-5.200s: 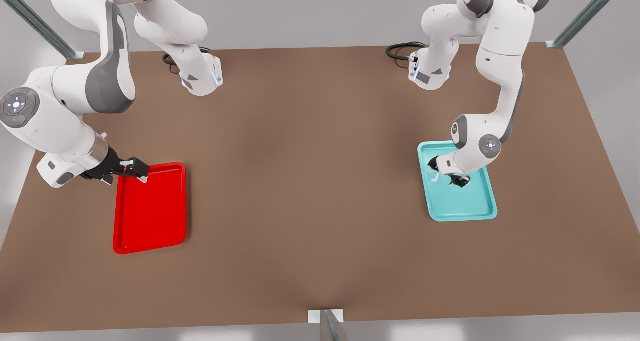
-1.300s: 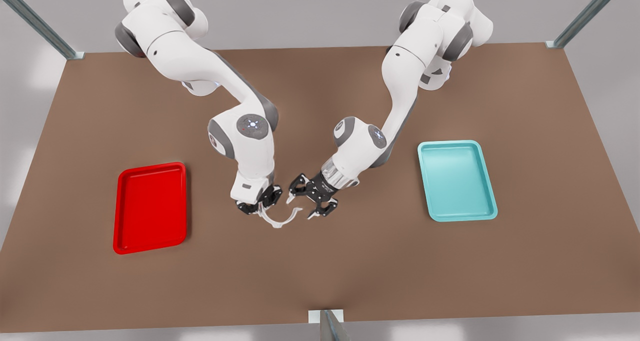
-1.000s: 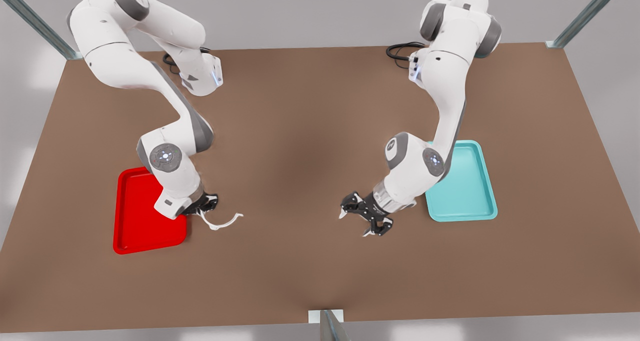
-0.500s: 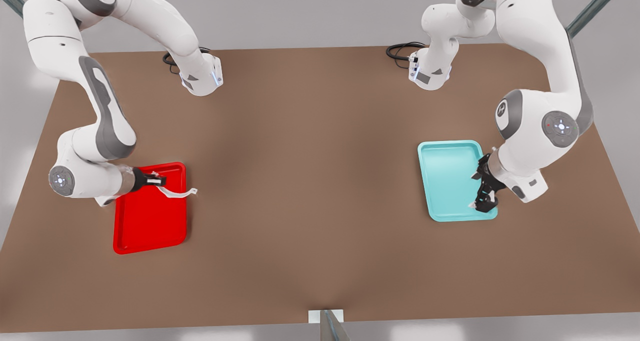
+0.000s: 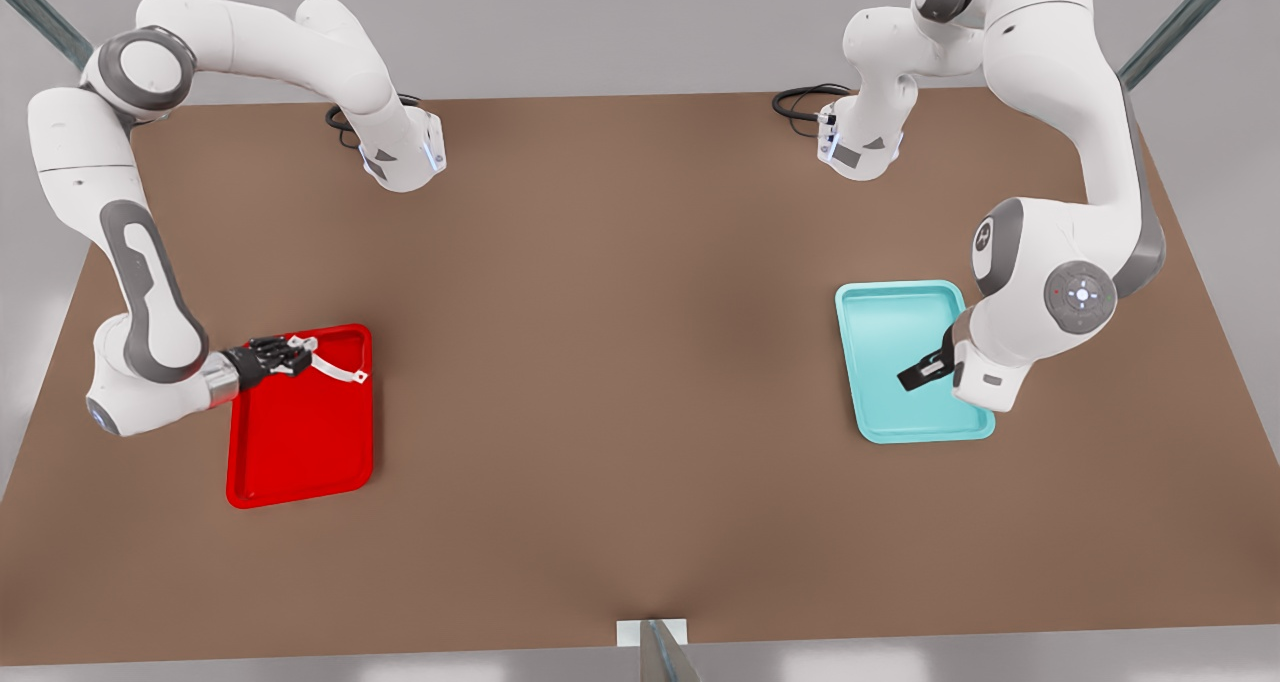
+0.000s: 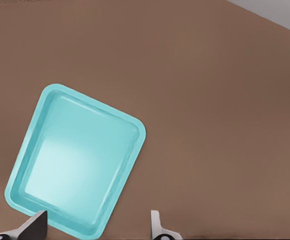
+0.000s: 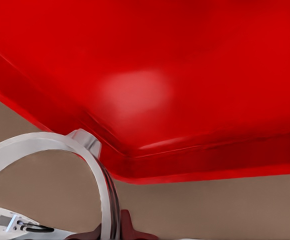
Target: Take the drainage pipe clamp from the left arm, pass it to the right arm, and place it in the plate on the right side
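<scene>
At the front view's left, over the far end of the red plate (image 5: 300,432): right claw (image 5: 292,356), closed on one end of the white pipe clamp (image 5: 335,367). Clamp held clear above the plate, arching out from the claw toward the plate's far corner on the front view's right, free foot just inside the rim there. Right arm (image 5: 120,252) bent in a long loop from its base at the far edge of the brown worktop (image 5: 620,362), wrist lying low and roughly level beside the plate.

From the right wrist view: clamp (image 7: 60,150) a pale curved strap close to the lens, plate (image 7: 195,90) beyond it, glossy, with a raised rim and a strip of worktop (image 7: 210,210) past the rim.

Middle of the worktop bare (black cables coiled by each arm's base at the far edge).

At the front view's right, over the teal tray (image 5: 880,307): left claw (image 5: 922,370), dark, reaching in above the tray's near half, left arm (image 5: 1060,292) waiting there. Seen edge-on here, so finger spread hard to judge; from the left wrist view, fingertips (image 6: 35,225) spread well apart with nothing between them, tray (image 6: 80,160) below, nothing lying in it.
</scene>
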Controlling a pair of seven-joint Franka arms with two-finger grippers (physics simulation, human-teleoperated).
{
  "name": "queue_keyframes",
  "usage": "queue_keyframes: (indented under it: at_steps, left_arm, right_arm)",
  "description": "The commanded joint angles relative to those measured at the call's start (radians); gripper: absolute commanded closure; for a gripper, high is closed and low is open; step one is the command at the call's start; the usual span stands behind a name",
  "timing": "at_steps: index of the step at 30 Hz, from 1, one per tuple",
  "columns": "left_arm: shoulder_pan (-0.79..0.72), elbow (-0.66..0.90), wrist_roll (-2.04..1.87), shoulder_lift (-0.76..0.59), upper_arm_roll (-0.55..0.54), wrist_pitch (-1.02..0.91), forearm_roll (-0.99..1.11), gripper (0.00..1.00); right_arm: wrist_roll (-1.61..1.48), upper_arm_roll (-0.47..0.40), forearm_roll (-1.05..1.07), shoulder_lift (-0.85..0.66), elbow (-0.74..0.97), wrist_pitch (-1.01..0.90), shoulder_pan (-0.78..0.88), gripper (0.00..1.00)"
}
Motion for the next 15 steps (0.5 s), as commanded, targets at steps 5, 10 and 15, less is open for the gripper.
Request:
queue_keyframes:
  at_steps: [5, 10, 15]
  left_arm:
    - [-0.005, -0.001, 0.554, 0.001, -0.001, -0.02, -0.003, 0.0]
    - [-0.005, -0.001, 0.554, 0.006, -0.001, -0.021, -0.006, 0.0]
    - [-0.007, -0.002, 0.554, 0.006, -0.001, -0.021, -0.007, 0.0]
  right_arm:
    - [-0.173, -0.055, -0.012, 0.046, 0.085, -0.012, -0.001, 0.79]
    - [-0.234, -0.069, -0.011, 0.093, 0.125, -0.01, -0.001, 0.79]
    - [-0.234, -0.069, -0.015, 0.092, 0.125, 0.007, -0.001, 0.12]
